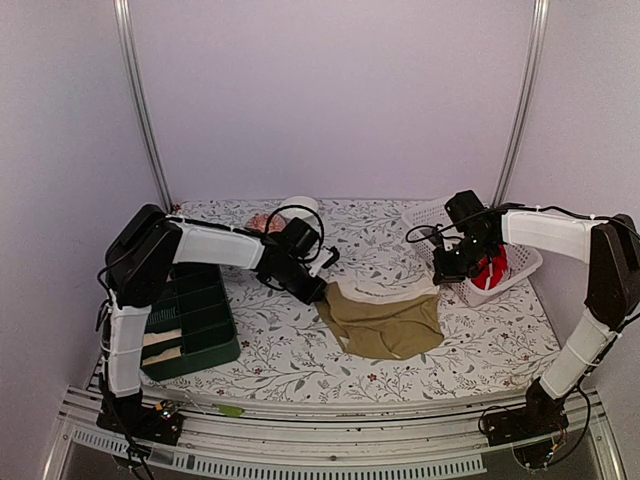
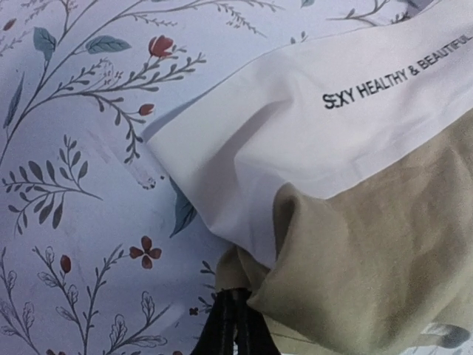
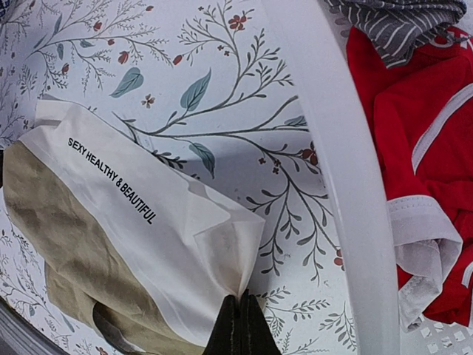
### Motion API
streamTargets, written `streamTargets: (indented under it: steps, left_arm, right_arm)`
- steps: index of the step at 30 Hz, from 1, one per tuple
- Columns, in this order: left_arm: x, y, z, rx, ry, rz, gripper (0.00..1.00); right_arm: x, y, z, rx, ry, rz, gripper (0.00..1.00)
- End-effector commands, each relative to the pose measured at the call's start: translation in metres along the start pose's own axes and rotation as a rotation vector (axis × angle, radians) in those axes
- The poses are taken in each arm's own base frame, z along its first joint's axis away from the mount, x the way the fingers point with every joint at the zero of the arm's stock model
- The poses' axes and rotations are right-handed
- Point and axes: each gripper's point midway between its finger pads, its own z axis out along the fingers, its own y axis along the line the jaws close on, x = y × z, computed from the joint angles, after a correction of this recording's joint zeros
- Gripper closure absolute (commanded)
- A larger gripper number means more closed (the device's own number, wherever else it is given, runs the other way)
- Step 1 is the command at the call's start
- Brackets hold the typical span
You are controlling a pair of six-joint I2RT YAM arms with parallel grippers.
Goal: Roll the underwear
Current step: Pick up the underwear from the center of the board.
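Khaki-tan underwear (image 1: 385,322) with a white printed waistband (image 2: 295,140) lies spread on the floral tabletop, a little right of centre. My left gripper (image 1: 322,292) is at its left corner, shut on a fold of the khaki cloth (image 2: 235,294). At the right end of the waistband (image 3: 185,222), my right gripper (image 3: 240,299) is shut, pinching that white corner. More underwear lies in a white basket (image 1: 522,262): a bright red piece (image 3: 399,111) and a grey striped one (image 3: 403,22).
A dark green compartment box (image 1: 195,320) stands at the near left of the table. A white roll (image 1: 300,206) and a pinkish cloth (image 1: 264,222) lie at the back. The basket rim (image 3: 340,163) runs close beside my right gripper.
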Motion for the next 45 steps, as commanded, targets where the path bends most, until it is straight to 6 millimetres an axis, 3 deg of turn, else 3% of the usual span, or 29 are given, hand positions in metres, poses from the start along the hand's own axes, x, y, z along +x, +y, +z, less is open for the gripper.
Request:
streamTargets:
  steps: [1,9,15,17,18,21,25,30,37,45]
  left_arm:
    - [0.050,-0.018,0.003,0.003,0.196,0.122,1.00]
    - [0.114,-0.061,-0.081,0.123,0.300,0.165,1.00]
    - [0.158,-0.105,-0.107,0.264,0.398,0.200,1.00]
    - [0.150,-0.104,-0.113,0.270,0.367,0.171,0.99]
    - [0.140,-0.101,-0.116,0.278,0.330,0.142,0.82]
    - [0.096,-0.082,-0.124,0.286,0.159,0.022,0.66]
    - [0.053,-0.039,-0.115,0.150,0.016,-0.132,0.65]
    - [0.029,-0.024,-0.085,0.106,-0.012,-0.246,0.67]
    - [0.030,-0.016,-0.051,0.069,0.011,-0.317,0.69]
    - [0.037,-0.030,-0.018,0.063,0.069,-0.291,0.65]
  right_arm:
    - [-0.010,0.005,0.000,-0.024,-0.020,-0.017,1.00]
    - [-0.007,0.022,0.004,-0.118,-0.004,-0.040,1.00]
    - [0.023,0.034,0.021,-0.168,0.092,-0.095,1.00]
    - [0.035,0.027,0.026,-0.136,0.127,-0.101,1.00]
    - [0.039,0.022,0.028,-0.116,0.140,-0.105,1.00]
    - [0.048,0.010,0.030,-0.061,0.161,-0.111,1.00]
    - [0.045,0.009,0.027,-0.051,0.147,-0.112,1.00]
    - [0.037,0.016,0.025,-0.076,0.127,-0.109,1.00]
    - [0.034,0.019,0.023,-0.089,0.118,-0.105,1.00]
    - [0.032,0.021,0.023,-0.102,0.110,-0.103,1.00]
